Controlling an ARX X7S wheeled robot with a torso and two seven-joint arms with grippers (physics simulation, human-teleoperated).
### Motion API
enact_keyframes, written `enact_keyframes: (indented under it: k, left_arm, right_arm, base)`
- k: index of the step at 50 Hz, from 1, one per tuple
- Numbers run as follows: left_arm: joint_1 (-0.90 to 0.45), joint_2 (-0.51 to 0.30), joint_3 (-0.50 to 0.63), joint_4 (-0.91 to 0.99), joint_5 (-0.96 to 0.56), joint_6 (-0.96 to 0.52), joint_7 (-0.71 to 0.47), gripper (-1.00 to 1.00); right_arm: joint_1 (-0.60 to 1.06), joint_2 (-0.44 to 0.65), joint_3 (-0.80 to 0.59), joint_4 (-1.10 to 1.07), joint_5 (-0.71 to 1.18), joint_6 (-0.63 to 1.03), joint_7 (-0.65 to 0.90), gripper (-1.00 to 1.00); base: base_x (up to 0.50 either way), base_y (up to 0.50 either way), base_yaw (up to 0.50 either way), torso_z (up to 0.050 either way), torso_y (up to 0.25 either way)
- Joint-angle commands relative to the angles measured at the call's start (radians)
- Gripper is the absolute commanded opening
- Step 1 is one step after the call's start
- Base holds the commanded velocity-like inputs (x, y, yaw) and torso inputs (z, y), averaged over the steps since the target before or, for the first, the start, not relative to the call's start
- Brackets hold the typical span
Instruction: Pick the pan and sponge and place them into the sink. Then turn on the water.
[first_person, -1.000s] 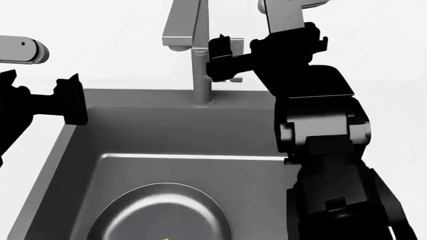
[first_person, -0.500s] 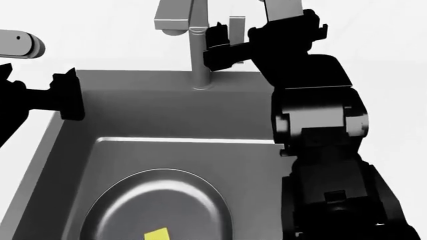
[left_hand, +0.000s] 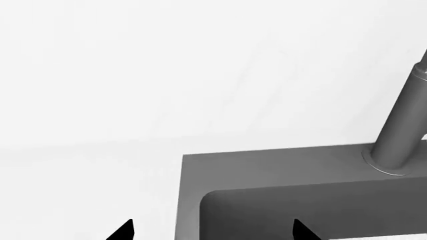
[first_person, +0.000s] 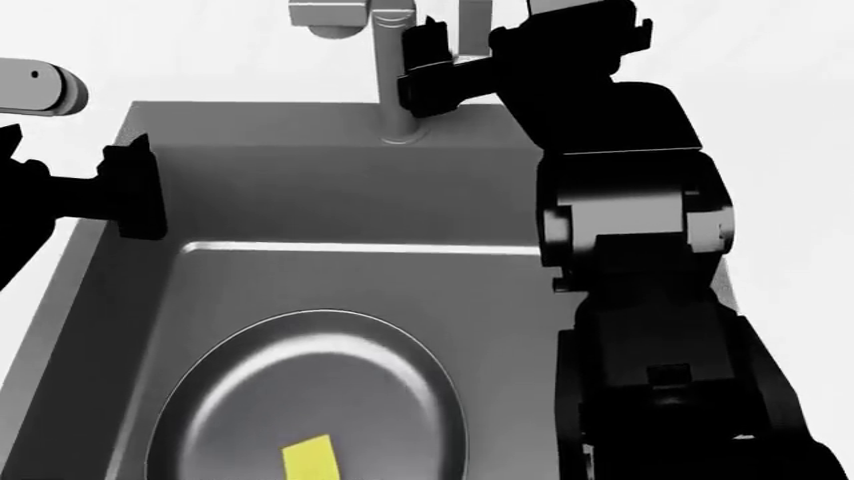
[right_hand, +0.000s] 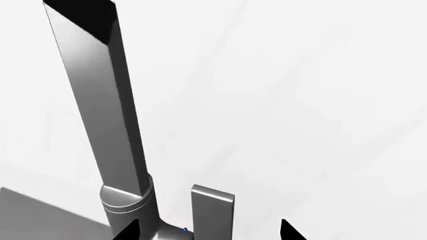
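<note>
The pan (first_person: 287, 385) lies flat on the floor of the sink (first_person: 334, 200), and the yellow sponge (first_person: 310, 461) rests inside it. My right gripper (first_person: 424, 65) is up at the faucet (first_person: 390, 70). In the right wrist view it (right_hand: 209, 231) is open, with the upright lever (right_hand: 212, 207) between its fingertips beside the faucet spout (right_hand: 100, 100). My left gripper (first_person: 131, 190) hovers at the sink's left rim. It (left_hand: 212, 232) is open and empty over the sink's back corner (left_hand: 267, 167). No water shows at the spout.
White counter and wall surround the sink. My bulky right arm (first_person: 641, 260) reaches over the sink's right side and hides that edge. The faucet stem (left_hand: 400, 135) stands at the back rim. The pan's handle is out of view.
The head view has tilted down, so sink and faucet slid up the frame and the sponge came into sight. The right gripper stays at the lever; the left gripper has come forward and down.
</note>
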Motion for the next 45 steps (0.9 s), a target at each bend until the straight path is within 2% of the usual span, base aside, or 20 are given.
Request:
enact_keyframes:
  k: [1,26,45]
  left_arm:
    - [0.006,0.011,-0.003,0.002,0.001,0.027,0.013,1.0]
    - [0.003,0.011,0.0,-0.003,0.001,0.032,0.015,1.0]
    - [0.011,0.006,0.004,-0.011,0.004,0.042,0.023,1.0]
  right_arm:
    - [0.012,-0.008,0.033,-0.001,-0.034,-0.001,0.003,1.0]
    - [0.051,-0.009,0.082,-0.001,-0.054,-0.016,0.008,1.0]
    - [0.077,-0.005,0.09,0.0,-0.073,0.005,0.004,1.0]
  base:
    - [0.0,0.0,0.0,0.008,-0.086]
    - [0.0,0.0,0.0,0.008,-0.085]
    - [0.0,0.0,0.0,0.008,-0.036]
